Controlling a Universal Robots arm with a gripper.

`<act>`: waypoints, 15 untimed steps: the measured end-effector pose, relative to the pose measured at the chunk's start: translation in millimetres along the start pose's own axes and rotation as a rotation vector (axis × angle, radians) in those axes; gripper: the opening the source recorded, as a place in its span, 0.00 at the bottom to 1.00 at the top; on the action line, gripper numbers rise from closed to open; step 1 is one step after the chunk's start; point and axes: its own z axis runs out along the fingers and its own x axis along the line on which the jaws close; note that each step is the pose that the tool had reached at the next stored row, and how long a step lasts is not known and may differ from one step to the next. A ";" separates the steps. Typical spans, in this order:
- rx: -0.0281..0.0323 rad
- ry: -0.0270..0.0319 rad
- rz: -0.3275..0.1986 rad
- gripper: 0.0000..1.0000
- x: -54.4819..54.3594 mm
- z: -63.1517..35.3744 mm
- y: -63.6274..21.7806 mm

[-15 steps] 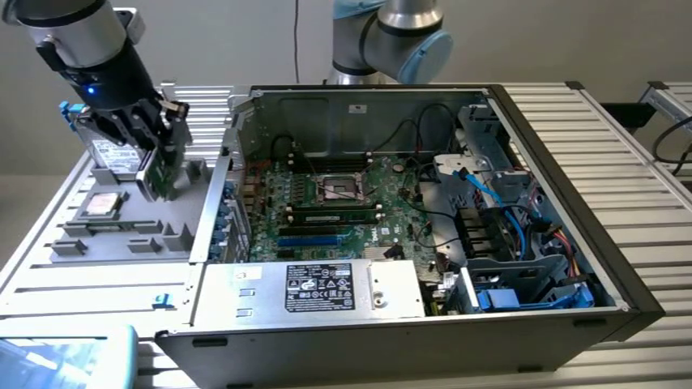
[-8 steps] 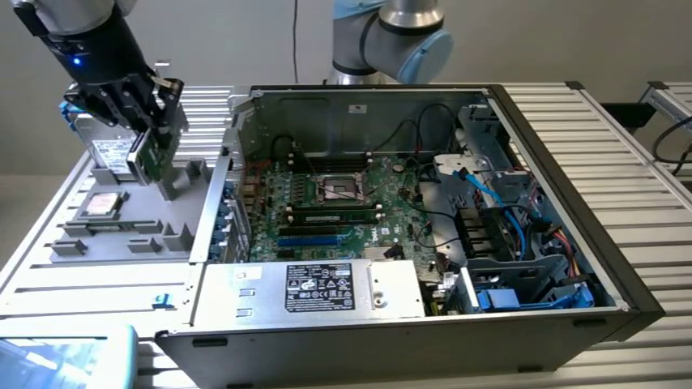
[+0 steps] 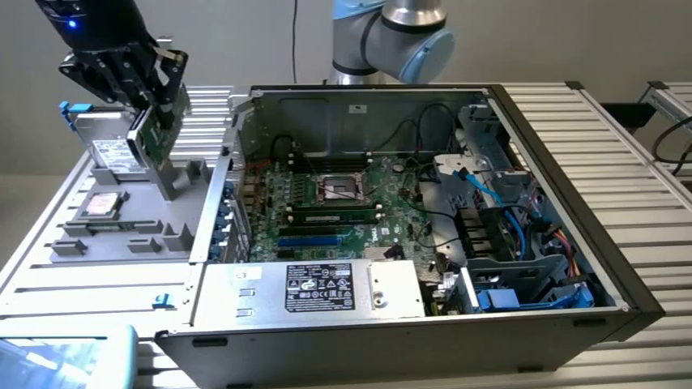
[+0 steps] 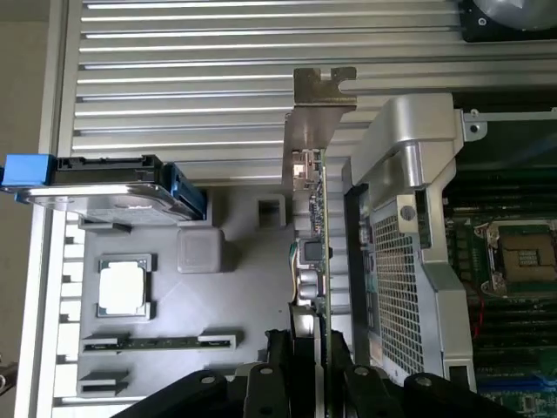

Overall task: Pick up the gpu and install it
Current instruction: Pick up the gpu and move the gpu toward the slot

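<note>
The gpu (image 3: 152, 136) stands on edge over the grey parts tray (image 3: 130, 235) at the exterior view's left, its green board showing. My gripper (image 3: 132, 81) comes down on it from above and is shut on its upper edge. In the wrist view the gpu (image 4: 323, 235) is seen edge-on, with its silver end bracket (image 4: 315, 109) at the far end and my gripper (image 4: 311, 361) clamped on either side of the board. Whether the card's lower edge still rests in the tray's upright holder (image 3: 175, 180) I cannot tell.
The open computer case (image 3: 562, 203) lies to the exterior view's right of the tray, with its motherboard (image 3: 335, 203) and power supply (image 3: 324, 288) exposed. A labelled hard drive (image 3: 108, 154) stands in the tray beside the gpu. A processor chip (image 4: 122, 287) and a memory stick (image 4: 157, 342) lie in tray pockets.
</note>
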 end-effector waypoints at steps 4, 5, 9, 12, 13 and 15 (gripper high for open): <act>0.0001 0.0031 0.000 0.29 -12.2 -17.8 0.6; 0.0002 0.0047 0.001 0.29 -14.7 -22.3 0.8; 0.0006 0.0139 0.002 0.29 -25.1 -40.1 1.4; 0.0010 0.0219 0.004 0.29 -35.2 -50.1 1.6; 0.0013 0.0240 0.004 0.29 -39.1 -53.3 1.8; 0.0015 0.0281 0.005 0.29 -46.6 -59.0 2.1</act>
